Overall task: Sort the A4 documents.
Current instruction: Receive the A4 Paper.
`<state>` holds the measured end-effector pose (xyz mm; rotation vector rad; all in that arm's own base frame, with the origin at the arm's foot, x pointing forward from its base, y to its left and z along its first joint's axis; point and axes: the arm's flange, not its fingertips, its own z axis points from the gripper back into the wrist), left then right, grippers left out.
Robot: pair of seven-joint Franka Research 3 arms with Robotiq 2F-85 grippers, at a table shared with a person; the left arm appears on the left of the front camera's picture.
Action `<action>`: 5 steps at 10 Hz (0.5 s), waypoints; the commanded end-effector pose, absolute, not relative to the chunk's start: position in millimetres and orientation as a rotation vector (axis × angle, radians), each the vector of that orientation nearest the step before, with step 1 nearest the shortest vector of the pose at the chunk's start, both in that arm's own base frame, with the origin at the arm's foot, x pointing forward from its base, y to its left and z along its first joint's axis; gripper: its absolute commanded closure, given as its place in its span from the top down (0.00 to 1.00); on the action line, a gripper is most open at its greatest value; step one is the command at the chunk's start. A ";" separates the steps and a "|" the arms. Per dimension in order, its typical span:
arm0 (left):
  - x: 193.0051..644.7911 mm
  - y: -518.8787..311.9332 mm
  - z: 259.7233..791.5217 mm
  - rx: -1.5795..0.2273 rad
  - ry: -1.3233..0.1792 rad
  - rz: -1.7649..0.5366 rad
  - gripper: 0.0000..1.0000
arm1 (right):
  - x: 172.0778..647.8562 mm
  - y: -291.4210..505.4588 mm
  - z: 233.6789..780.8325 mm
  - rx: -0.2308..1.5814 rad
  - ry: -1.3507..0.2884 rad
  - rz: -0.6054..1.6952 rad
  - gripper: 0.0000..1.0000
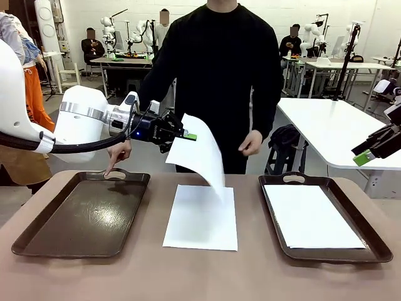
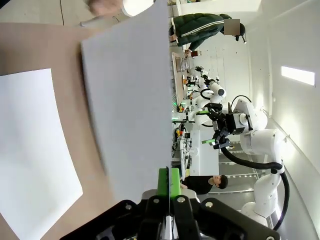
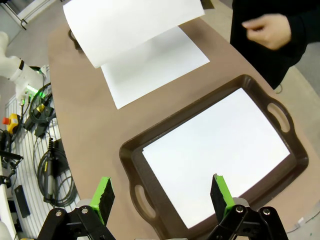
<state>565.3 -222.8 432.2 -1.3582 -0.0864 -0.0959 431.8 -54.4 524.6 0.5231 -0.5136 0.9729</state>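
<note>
The brown desk carries three things in a row in the front view. On the robot's left is the left tray, dark brown and glossy, its floor bare. Between the trays the middle paper, white A4, lies flat straight on the desk. On the robot's right is the right tray, the same dark brown with handle slots. The tray paper, also white A4, lies flat inside the right tray and covers most of its floor. Whether either flat lot is one sheet or several cannot be told. The right gripper hangs above the right tray, its green pads spread wide apart with nothing between them. Over the far edge of the middle paper the lifted sheet hangs curved in the air, its lower corner pointing down at that paper; whether the two touch cannot be told. The left gripper has its green pads pressed together on the edge of the lifted sheet. Beyond the desk stands a person in black. The pointing hand sets a fingertip on the left tray's far handle, and the other hand hangs loosely curled above the desk's far edge.
</note>
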 end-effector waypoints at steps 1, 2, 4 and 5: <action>566.3 -222.9 434.0 -1.367 -0.106 -0.096 0.00 | 432.6 -53.6 524.3 0.513 -0.517 0.972 1.00; 566.3 -222.9 434.0 -1.367 -0.106 -0.096 0.00 | 432.6 -53.6 524.3 0.513 -0.517 0.972 1.00; 566.3 -222.9 434.0 -1.367 -0.106 -0.096 0.00 | 432.6 -53.6 524.3 0.513 -0.517 0.972 1.00; 566.3 -222.9 434.0 -1.367 -0.106 -0.096 0.00 | 432.6 -53.6 524.3 0.513 -0.517 0.972 1.00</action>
